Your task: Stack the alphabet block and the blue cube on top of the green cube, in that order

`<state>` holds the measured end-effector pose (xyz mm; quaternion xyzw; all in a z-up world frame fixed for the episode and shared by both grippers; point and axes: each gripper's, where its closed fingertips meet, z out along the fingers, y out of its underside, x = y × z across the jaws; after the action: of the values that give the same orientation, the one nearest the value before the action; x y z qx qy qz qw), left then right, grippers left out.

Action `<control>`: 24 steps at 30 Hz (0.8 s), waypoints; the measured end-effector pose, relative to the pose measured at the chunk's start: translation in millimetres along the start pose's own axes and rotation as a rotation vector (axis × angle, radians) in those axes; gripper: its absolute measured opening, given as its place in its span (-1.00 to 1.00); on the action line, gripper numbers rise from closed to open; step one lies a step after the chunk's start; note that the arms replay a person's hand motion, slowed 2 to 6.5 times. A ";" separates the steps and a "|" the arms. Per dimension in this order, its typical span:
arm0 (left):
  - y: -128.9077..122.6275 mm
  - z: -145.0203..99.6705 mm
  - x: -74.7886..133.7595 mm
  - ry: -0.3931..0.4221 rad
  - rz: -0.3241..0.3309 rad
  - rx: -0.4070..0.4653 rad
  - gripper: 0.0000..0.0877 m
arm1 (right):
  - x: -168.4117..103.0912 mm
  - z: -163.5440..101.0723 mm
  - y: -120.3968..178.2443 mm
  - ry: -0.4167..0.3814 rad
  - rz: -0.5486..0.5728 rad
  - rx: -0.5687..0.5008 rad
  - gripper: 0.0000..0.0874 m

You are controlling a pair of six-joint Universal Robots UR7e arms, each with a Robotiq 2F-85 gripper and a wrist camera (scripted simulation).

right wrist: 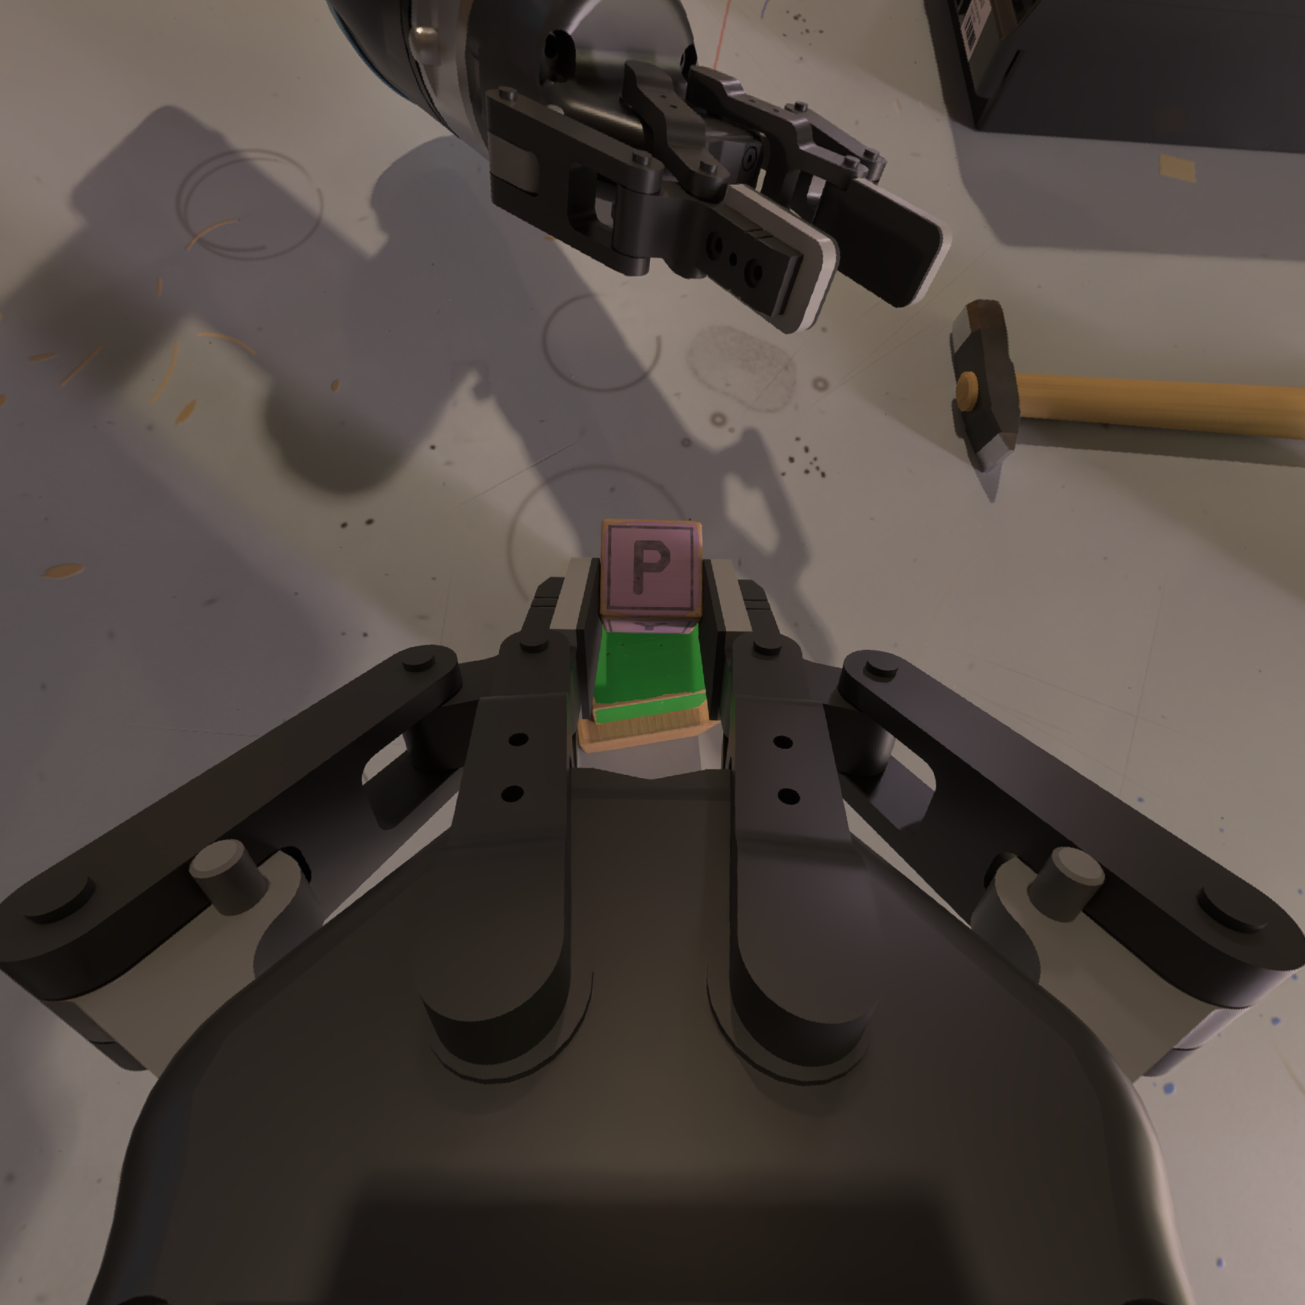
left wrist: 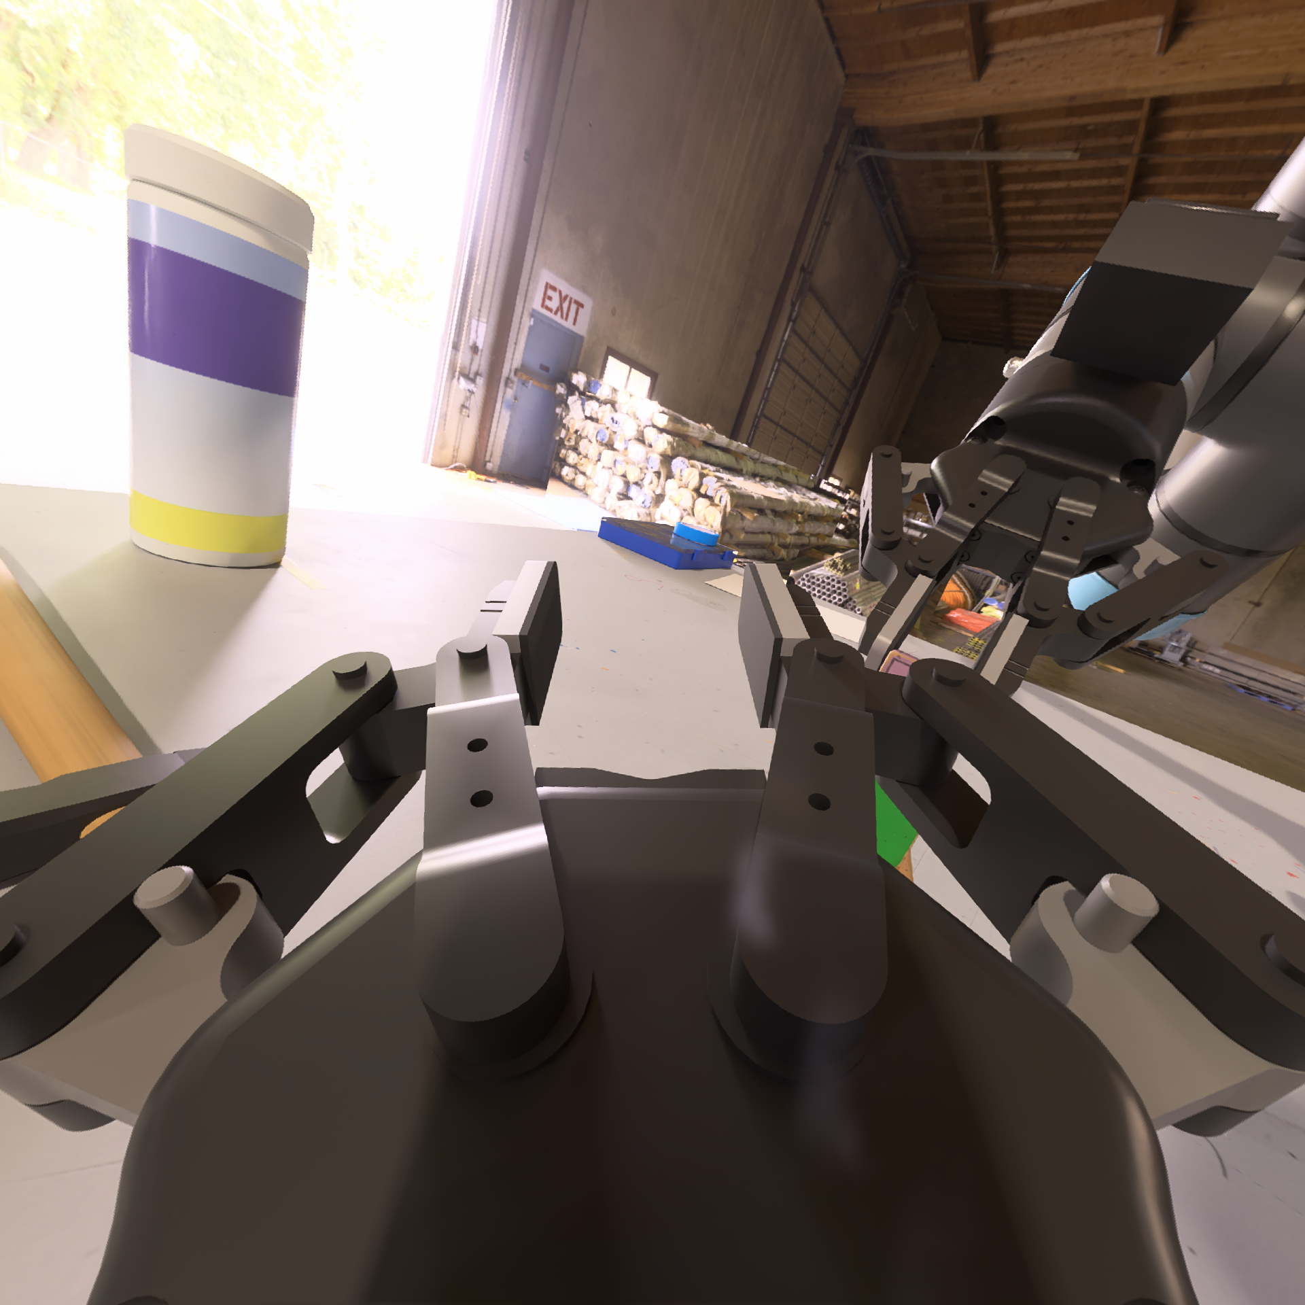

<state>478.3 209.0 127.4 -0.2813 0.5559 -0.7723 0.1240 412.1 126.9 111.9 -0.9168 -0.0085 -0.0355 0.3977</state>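
**Materials and finishes**

Alphabet block (right wrist: 651,569) — wood, tan edges, matt pink painted face. Green cube (right wrist: 648,676): wood too, smooth green paint, bare grain along its lower edge. Hammer (right wrist: 983,385) — dull dark metal head, smooth pale wooden handle. Both grippers, left (left wrist: 648,639) and right (right wrist: 651,621), in matt dark metal with satin grey links. Surface (right wrist: 282,494): pale, matt, scuffed, speckled. Canister (left wrist: 215,353) looks like smooth plastic.
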 end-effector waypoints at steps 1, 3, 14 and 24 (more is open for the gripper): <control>0.0 0.0 0.0 0.000 0.000 0.000 0.05 | -0.1 0.3 -0.1 0.002 -0.002 -0.001 -0.42; 0.1 0.0 -0.1 0.000 -0.001 -0.001 0.05 | -0.1 0.7 -0.3 0.005 -0.007 -0.002 -0.42; -0.3 -0.1 -0.1 0.000 -0.002 0.002 0.04 | -1.2 3.2 2.5 0.003 -0.016 -0.020 -0.42; 0.3 0.2 -0.3 0.000 -0.002 -0.003 0.04 | -2.8 4.6 5.4 -0.010 -0.028 -0.034 -0.42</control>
<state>478.6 208.8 127.0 -0.2821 0.5566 -0.7717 0.1230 409.8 126.6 104.7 -0.9234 -0.0226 -0.0368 0.3815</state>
